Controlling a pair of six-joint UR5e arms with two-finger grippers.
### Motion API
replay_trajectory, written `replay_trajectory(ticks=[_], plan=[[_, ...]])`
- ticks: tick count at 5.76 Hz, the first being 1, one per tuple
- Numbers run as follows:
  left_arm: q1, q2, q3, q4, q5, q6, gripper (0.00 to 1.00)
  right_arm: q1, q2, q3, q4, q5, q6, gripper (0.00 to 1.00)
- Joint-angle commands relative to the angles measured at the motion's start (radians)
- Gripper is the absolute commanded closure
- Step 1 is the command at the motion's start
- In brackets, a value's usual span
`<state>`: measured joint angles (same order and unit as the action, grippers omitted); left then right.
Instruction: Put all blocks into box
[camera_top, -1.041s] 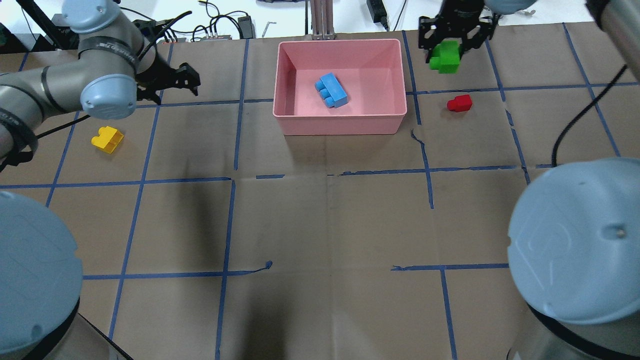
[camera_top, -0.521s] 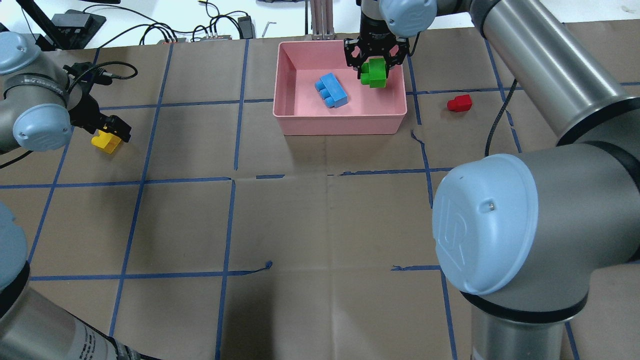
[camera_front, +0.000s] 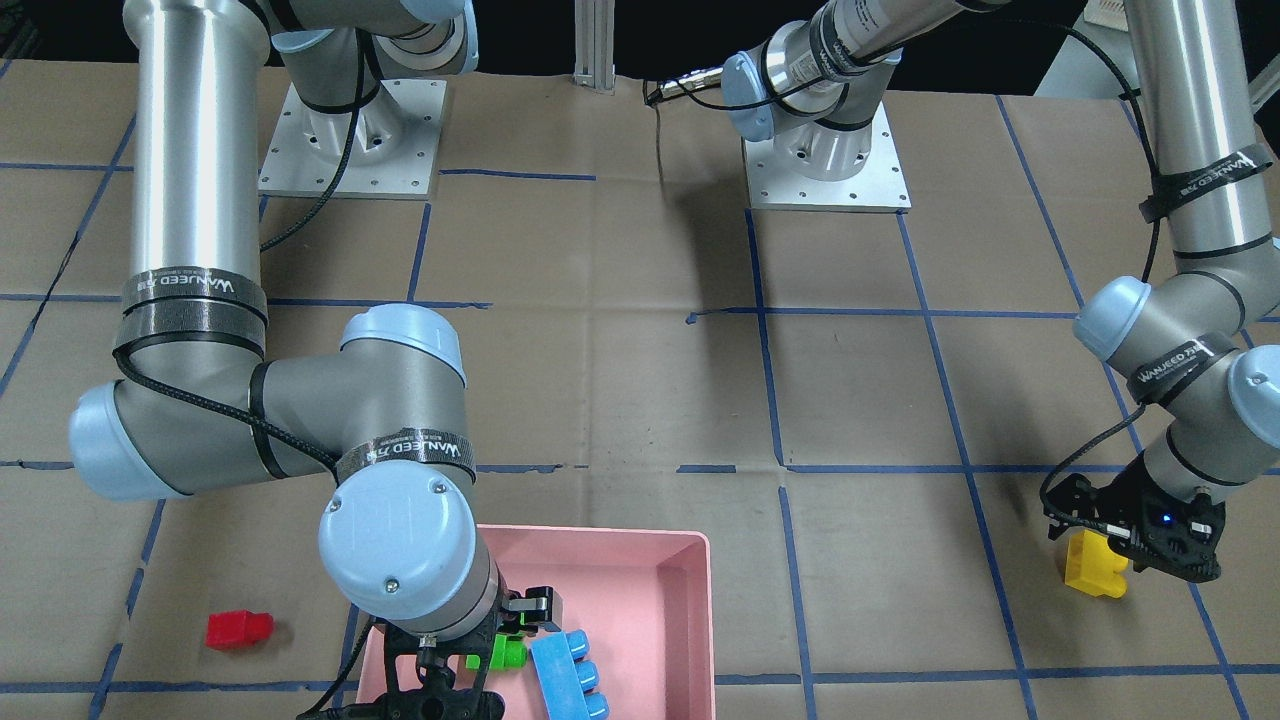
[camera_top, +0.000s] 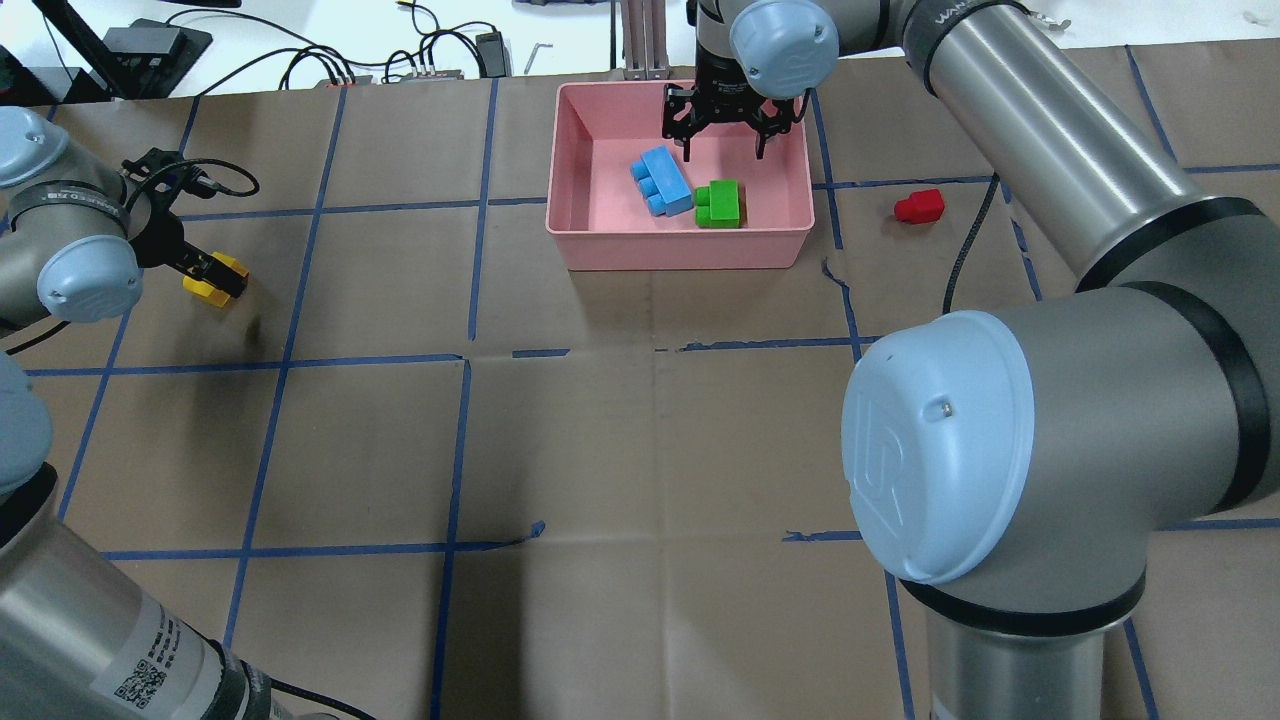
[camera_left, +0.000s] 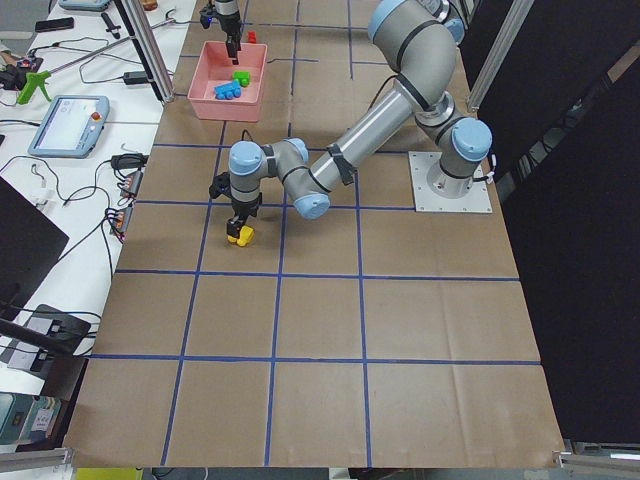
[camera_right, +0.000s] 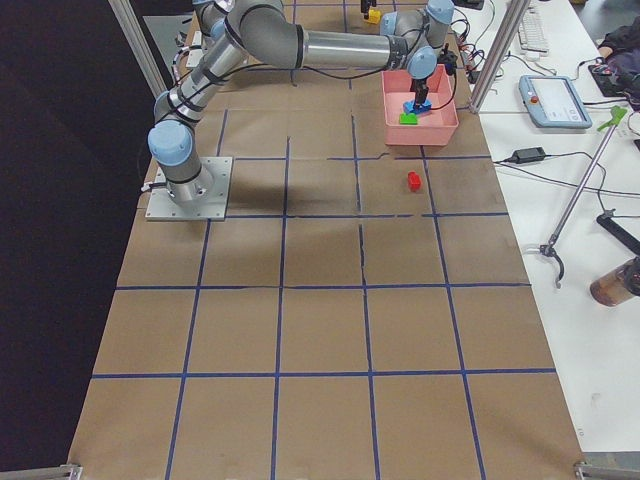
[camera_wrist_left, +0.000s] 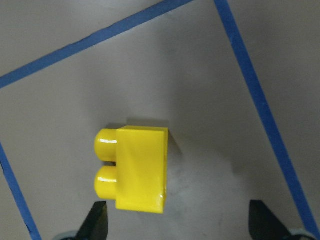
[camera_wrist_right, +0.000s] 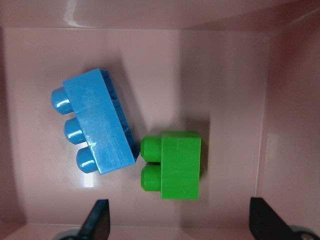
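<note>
The pink box (camera_top: 680, 250) stands at the table's far middle. The light-blue block (camera_top: 662, 180) and the green block (camera_top: 720, 204) lie side by side on its floor, as the right wrist view shows for blue (camera_wrist_right: 95, 127) and green (camera_wrist_right: 175, 165). My right gripper (camera_top: 722, 135) hangs open and empty above them. The yellow block (camera_top: 203, 289) lies on the table at the left. My left gripper (camera_top: 218, 275) is open, low over it. In the left wrist view the yellow block (camera_wrist_left: 135, 170) sits between the fingertips, close to one finger. The red block (camera_top: 919, 206) lies on the table right of the box.
Blue tape lines grid the brown paper-covered table. Cables and a power brick lie beyond the far edge. The right arm's big elbow (camera_top: 960, 440) fills the lower right of the overhead view. A metal post (camera_top: 640, 40) stands just behind the box.
My right gripper carried the green block from right of the box to over it and let go; the block now lies in the box. My left gripper moved down onto the yellow block.
</note>
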<state>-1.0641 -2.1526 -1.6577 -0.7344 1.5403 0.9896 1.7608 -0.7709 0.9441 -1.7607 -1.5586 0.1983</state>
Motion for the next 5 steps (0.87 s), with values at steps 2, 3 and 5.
replay_trajectory(ticks=[2,3,5], plan=[[0.004,-0.024,0.021,0.006,-0.003,0.050,0.02,-0.033,-0.094,0.007,0.086,-0.026,-0.003,0.00],[0.004,-0.041,0.039,0.003,-0.005,0.054,0.02,-0.109,-0.141,0.011,0.159,-0.056,-0.017,0.00],[0.006,-0.067,0.061,0.004,-0.023,0.054,0.02,-0.272,-0.165,0.013,0.196,-0.052,-0.188,0.00]])
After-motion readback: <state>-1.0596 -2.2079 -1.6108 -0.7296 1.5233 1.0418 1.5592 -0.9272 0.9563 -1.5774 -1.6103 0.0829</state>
